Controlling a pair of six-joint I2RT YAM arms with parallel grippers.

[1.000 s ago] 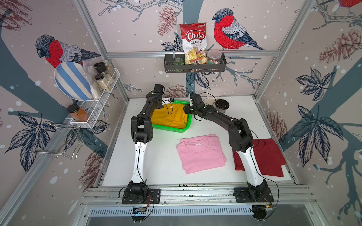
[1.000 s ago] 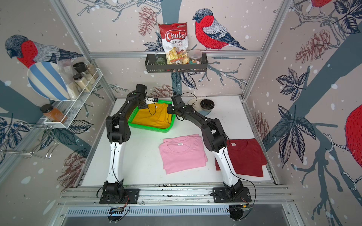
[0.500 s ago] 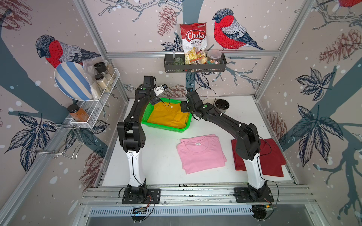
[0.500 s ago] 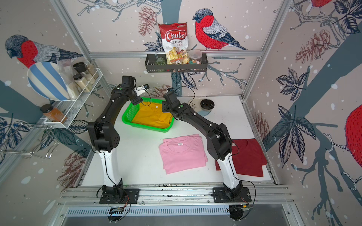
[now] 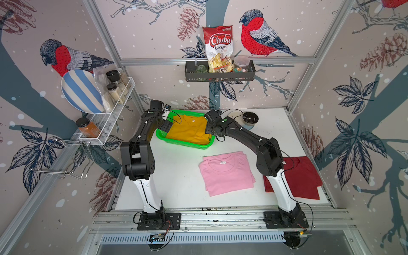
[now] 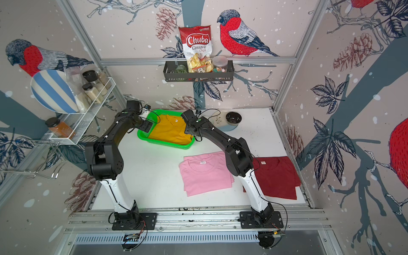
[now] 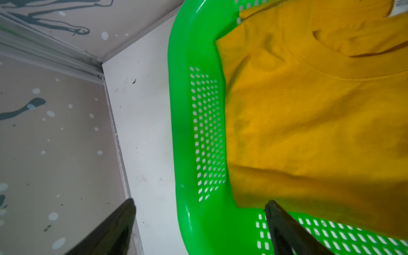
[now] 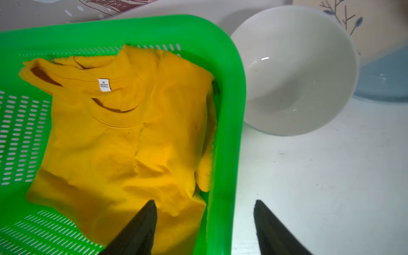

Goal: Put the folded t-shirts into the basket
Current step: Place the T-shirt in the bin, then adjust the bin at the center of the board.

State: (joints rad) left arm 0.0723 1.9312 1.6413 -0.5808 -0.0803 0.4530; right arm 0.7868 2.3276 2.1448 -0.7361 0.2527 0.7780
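Mustard t-shirt (image 5: pixel 187 132) lies in green basket (image 5: pixel 185 143); pink t-shirt (image 5: pixel 227 174) and dark red t-shirt (image 5: pixel 304 176) on counter (image 5: pixel 176 176). Both arms arch over basket ends. Left gripper (image 7: pixel 199 202) and right gripper (image 8: pixel 204 202) spread wide, empty, straddling rim.

**Three shirts, one basket, two racks**

There are three folded shirts: the yellow t-shirt (image 5: pixel 187 132), the pink t-shirt (image 5: pixel 227 174) and the dark red t-shirt (image 5: pixel 304 176). There is one green basket (image 5: pixel 194 144). Two arms rise from the near edge, the left arm (image 5: pixel 136 159) and the right arm (image 5: pixel 268 156). One dark bowl (image 5: pixel 250 117) sits far right. The walls carry two racks. The black rack (image 5: pixel 220 77) holds one chip bag (image 5: pixel 217 44) and one clear jar (image 5: pixel 241 64). The white rack (image 5: pixel 114 112) holds one striped plate (image 5: pixel 80 90) and at least three dark-lidded jars (image 5: pixel 87 129).
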